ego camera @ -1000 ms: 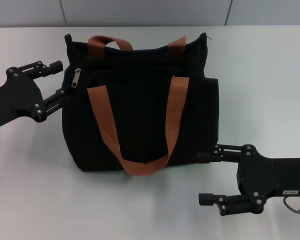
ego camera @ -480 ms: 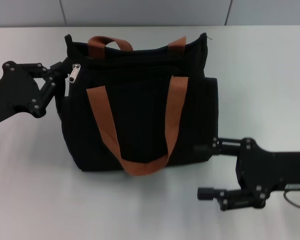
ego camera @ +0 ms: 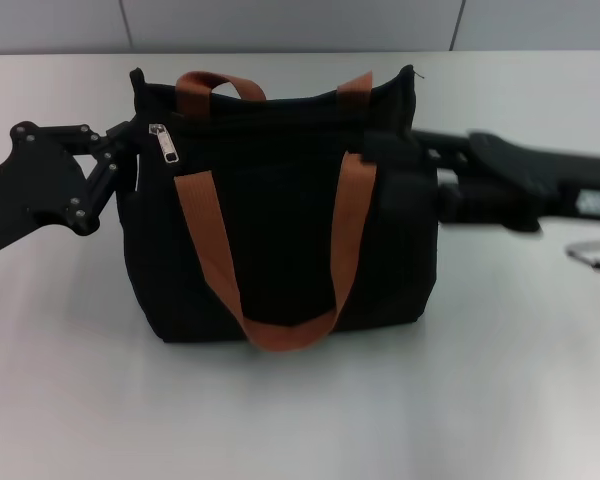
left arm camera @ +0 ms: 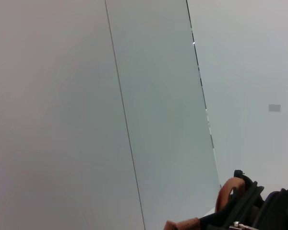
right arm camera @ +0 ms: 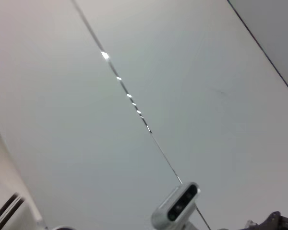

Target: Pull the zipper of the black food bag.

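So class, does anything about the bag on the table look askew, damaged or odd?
Nothing stands out. The black food bag stands upright and intact, the zipper sits near its left end, the left gripper is against that end, and the right gripper is at the other.

A white table (ego camera: 70, 400) meets a grey panelled wall (ego camera: 280, 25).

Matt black cloth food bag (ego camera: 280, 230), rust-brown woven webbing straps (ego camera: 212, 250), shiny metal zipper (ego camera: 166, 143), smooth matt table (ego camera: 300, 400).
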You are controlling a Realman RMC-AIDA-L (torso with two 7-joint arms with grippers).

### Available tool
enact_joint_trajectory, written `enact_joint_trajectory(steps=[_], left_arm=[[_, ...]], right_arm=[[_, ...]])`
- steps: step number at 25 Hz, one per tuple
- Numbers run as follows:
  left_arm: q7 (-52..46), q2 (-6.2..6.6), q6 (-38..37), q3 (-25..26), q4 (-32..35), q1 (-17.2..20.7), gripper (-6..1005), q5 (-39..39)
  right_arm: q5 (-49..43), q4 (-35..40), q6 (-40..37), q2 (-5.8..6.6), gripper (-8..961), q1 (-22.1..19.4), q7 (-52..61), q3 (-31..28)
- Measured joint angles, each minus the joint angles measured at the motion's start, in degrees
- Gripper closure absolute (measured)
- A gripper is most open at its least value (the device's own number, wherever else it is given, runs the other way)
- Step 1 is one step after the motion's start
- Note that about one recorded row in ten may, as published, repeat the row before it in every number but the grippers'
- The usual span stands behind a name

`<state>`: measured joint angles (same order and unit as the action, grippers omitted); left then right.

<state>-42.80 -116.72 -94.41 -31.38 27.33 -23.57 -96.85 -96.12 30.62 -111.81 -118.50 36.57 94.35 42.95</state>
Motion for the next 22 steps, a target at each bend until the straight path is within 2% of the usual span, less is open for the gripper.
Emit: enact_joint_trajectory(steps=[4, 11, 16, 22], left_arm=[[0.1, 0.0, -0.12, 0.01, 0.01, -0.14, 969, 0.01], [0.6, -0.1, -0.24, 0.0, 0.01, -0.5, 968, 0.0], [0.62, -0.09, -0.02, 0.0, 0.01, -0.96, 967, -0.01], [0.62, 0.0, -0.2, 0.0, 0.01, -1.04, 966, -0.01]], right_arm=[[-2.0, 3.7, 5.52, 0.11, 178, 5.25, 10.99, 2.18], [-8.26, 4.42, 14.0, 0.94, 178, 14.3, 23.73, 6.71], [-10.78, 4.0, 18.26, 0.91, 179, 18.39, 29.92, 9.83], [-10.83, 4.32, 21.3, 0.63, 179, 20.81, 32.47, 12.97]])
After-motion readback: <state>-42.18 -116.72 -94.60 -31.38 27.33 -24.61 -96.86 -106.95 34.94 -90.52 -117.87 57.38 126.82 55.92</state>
